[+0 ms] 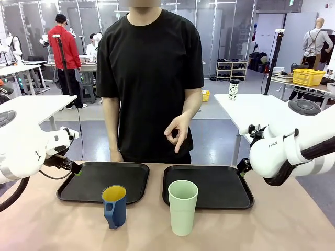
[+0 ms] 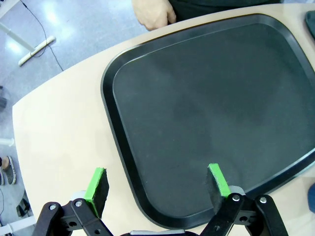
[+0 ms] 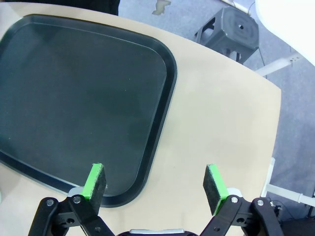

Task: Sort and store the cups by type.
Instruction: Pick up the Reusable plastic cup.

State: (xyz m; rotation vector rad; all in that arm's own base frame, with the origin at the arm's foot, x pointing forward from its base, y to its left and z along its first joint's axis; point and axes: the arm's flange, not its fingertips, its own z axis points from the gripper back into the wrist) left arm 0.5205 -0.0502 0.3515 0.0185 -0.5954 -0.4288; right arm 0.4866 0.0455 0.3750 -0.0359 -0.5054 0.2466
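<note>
The blue mug and the green tumbler stand upright on the table — mug beside the left tray, tumbler beside the right tray. The left gripper hangs over its tray's edge, fingers spread wide, holding nothing — the right gripper likewise

Left tray: bare, free from above.
Right tray: bare, free from above.
Near edge: blue mug and green tumbler stand before the trays' inner corners, with a gap between them.
Far edge: person's hand rests by the left tray.
Outer sides: bare table.
Left hand, right hand: fingers spread wide, each straddling a tray's outer rim.
</note>
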